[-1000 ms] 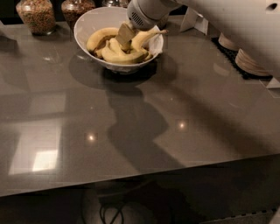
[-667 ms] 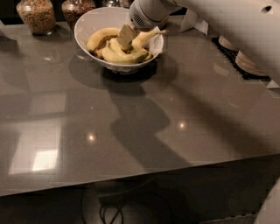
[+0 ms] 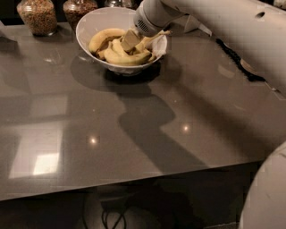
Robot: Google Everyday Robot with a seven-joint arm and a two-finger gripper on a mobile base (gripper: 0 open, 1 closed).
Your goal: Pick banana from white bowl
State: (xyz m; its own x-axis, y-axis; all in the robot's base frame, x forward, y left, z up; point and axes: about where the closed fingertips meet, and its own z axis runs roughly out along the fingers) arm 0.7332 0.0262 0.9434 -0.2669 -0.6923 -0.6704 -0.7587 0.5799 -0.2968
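The white bowl (image 3: 89, 24) stands at the back of the grey table, left of centre. It holds several yellow bananas (image 3: 126, 57), lying across each other. My gripper (image 3: 131, 41) reaches down into the bowl from the upper right. Its tan tip sits among the bananas in the middle of the bowl, touching them. My white arm (image 3: 214, 22) crosses the top right of the view and hides the bowl's back right rim.
Two glass jars (image 3: 38, 15) (image 3: 79, 9) with brown contents stand behind the bowl at the back left. A dark mat (image 3: 234, 58) lies on the table at right. The glossy table (image 3: 134, 134) ends at a front edge low in the view. My pale body (image 3: 268, 192) fills the bottom right.
The gripper stays in the bowl among the bananas, barely moved. A pale part of my body has come into view at the bottom right.
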